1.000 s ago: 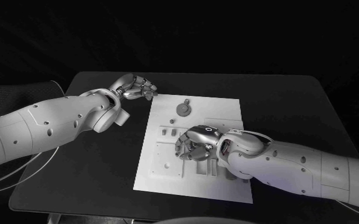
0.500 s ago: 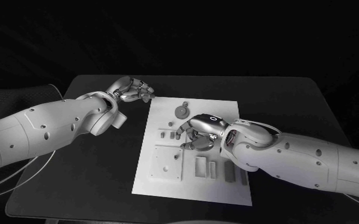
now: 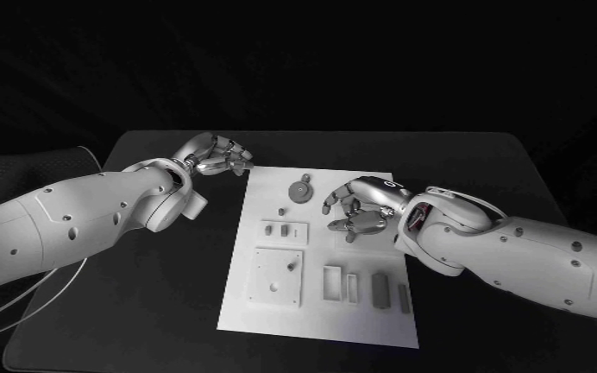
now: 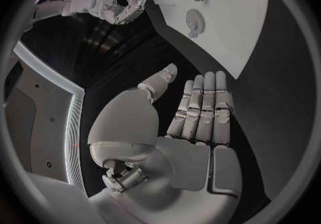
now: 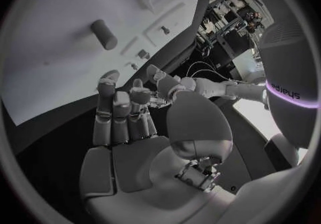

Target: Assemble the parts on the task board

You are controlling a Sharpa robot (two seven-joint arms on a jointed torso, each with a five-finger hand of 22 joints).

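Fingers on my right hand (image 3: 355, 209) are apart and loosely curved with nothing in them; the hand hangs over the right side of the task board (image 3: 311, 312), above the middle of its length. Right wrist view confirms it: fingers (image 5: 114, 112) extended side by side, palm bare, board (image 5: 60, 31) under them with a small grey cylinder part (image 5: 103, 34) lying loose on the plate. Left hand (image 3: 214, 155) sits off the board over the black table (image 3: 498, 166), just beside the board's far left corner. From the head camera its fingers look bunched, but the left wrist view shows them straight and side by side (image 4: 204, 106), thumb set off, holding nothing. I see the round disc part (image 3: 300, 187) on the far end of the board, two small blocks (image 3: 285, 230) mid-board, a square plate (image 3: 276, 276) at near left, and upright slot pieces (image 3: 367, 287) at near right. Neither hand touches any part
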